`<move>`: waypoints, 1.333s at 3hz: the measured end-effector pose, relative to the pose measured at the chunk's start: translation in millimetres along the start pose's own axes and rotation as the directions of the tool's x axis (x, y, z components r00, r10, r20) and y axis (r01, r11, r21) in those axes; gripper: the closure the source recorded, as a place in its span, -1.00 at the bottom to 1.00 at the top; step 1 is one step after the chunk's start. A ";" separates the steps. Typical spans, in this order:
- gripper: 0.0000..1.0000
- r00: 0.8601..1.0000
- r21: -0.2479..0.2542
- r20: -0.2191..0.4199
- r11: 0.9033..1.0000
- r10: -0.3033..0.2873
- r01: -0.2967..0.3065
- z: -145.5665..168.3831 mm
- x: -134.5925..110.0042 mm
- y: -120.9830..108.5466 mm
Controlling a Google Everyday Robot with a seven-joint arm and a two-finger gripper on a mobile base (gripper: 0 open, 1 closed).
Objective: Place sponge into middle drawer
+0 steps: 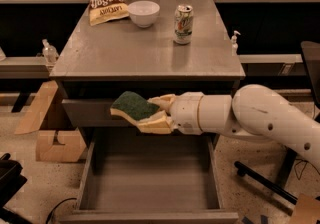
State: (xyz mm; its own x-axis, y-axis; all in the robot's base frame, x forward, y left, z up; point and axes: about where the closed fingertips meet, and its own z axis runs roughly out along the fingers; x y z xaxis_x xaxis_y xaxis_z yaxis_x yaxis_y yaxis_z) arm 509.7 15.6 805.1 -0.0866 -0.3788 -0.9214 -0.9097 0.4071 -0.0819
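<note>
The sponge has a dark green scouring face on top and a pale yellow body beneath. My gripper is shut on the sponge, with its cream fingers clamped above and below the sponge's right end. It holds the sponge in the air in front of the cabinet, above the rear part of the open middle drawer. That drawer is a wide grey box pulled out toward the camera, with a bare floor. My white arm reaches in from the right.
On the grey cabinet top stand a snack bag, a white bowl and a soda can. A shallower drawer front sits behind the sponge. Cardboard boxes lie on the floor at left. A chair base is at right.
</note>
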 end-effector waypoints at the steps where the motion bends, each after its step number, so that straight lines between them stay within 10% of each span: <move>1: 1.00 0.997 -0.048 0.051 0.997 -0.055 0.057 3.6 35.6 0.6; 4: 1.00 0.999 -0.114 0.036 0.993 -0.018 0.022 22.8 89.9 -4.3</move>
State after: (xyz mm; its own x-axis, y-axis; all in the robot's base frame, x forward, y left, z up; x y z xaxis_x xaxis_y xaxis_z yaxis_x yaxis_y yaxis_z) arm 515.1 -1.3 713.9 -0.0556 -0.3560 -0.9328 -0.9519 0.3010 -0.0581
